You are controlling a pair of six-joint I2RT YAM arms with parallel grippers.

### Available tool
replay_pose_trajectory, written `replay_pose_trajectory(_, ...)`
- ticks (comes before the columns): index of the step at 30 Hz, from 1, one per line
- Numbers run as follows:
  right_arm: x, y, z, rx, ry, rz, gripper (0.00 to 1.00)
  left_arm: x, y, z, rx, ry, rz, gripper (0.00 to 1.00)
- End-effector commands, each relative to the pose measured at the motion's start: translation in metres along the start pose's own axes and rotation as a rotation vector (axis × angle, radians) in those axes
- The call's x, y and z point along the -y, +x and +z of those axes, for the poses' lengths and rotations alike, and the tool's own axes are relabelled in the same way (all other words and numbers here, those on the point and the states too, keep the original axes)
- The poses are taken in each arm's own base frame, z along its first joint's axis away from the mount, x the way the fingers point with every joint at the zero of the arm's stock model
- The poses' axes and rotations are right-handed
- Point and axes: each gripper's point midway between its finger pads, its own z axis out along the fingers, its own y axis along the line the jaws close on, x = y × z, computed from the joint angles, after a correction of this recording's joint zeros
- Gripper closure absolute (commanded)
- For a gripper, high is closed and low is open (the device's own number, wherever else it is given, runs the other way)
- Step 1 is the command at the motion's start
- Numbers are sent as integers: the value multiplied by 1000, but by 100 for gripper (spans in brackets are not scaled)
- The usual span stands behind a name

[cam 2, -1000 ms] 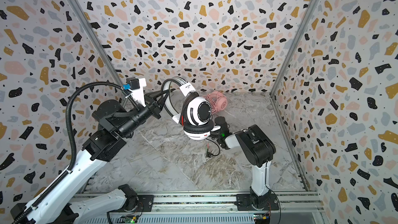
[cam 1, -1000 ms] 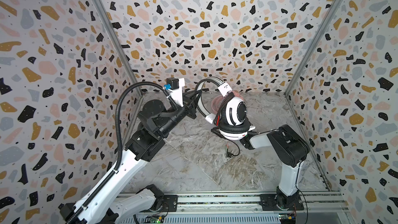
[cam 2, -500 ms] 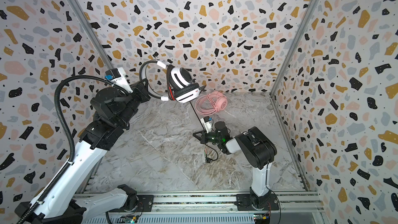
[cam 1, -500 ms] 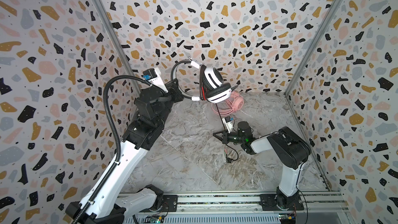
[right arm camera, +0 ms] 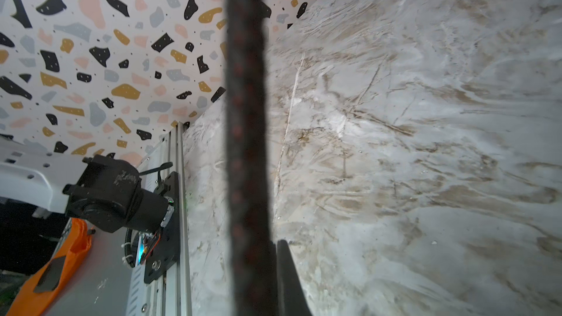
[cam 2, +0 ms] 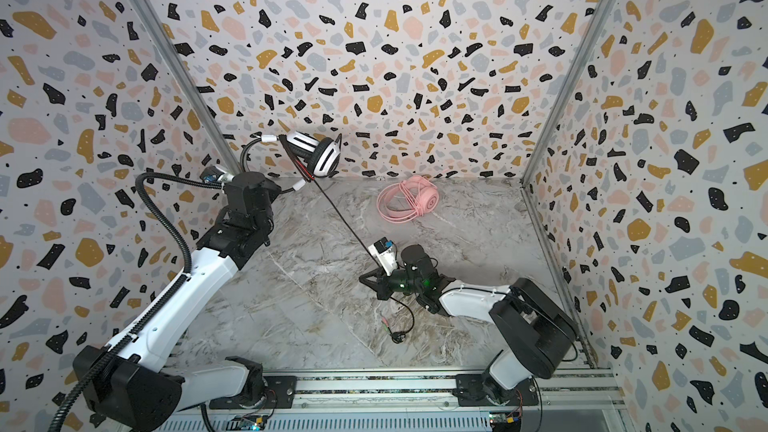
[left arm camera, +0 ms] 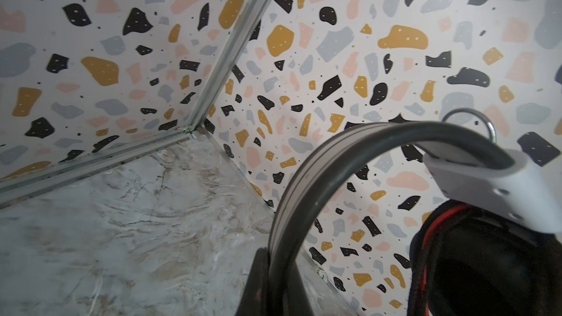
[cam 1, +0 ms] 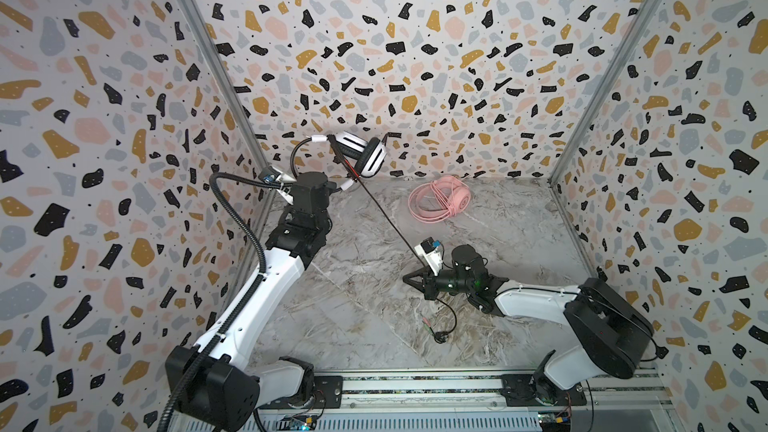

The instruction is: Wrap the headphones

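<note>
1. Saw the white black-striped headset (cam 1: 365,155) (cam 2: 318,153) raised clear of the tabletop (cam 1: 353,326) near the back left corner, with its earcups up against the patterned back wall (cam 1: 415,56) in both top views.
2. Found its dark headband (left arm camera: 334,153) pinched in the left claw (left arm camera: 275,269), jaws closed tight on the band. Caught a red-trimmed earcup (left arm camera: 486,269) at the edge of the left wrist view.
3. Traced the black cable (cam 1: 386,222) (cam 2: 340,218) running straight and taut from that headset down to the right claw (cam 1: 417,280) (cam 2: 374,280), which sat low over the middle of the tabletop.
4. Found the right claw closed on that cable, with nothing else in its grasp. Saw the cable (right arm camera: 246,117) only as a blurred dark strand in the right wrist view, right beside one dark finger (right arm camera: 287,272).
5. Noted the rest of the cable past the right claw curling slack onto the tabletop, ending in small plugs (cam 1: 432,326) (cam 2: 388,324) toward the front.
6. Spotted the pink headset (cam 1: 438,203) (cam 2: 407,203) lying flat on the tabletop close to the back wall, to the right of the white one and well apart from both claws.
7. Made out strands of pink cable (cam 1: 440,197) laid across its band. Could not tell how tightly they were wound.
</note>
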Motion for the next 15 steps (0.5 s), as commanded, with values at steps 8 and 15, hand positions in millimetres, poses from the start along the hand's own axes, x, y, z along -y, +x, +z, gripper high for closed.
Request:
replay_pose_trajectory(8,-42,-64,-52,22,175,-266,98,-19,-28,10,244,-119,-52,100)
replay_pose_trajectory(15,-50,-124,-70,80,284,-375,98,-26,61,21,16,-76,188,100)
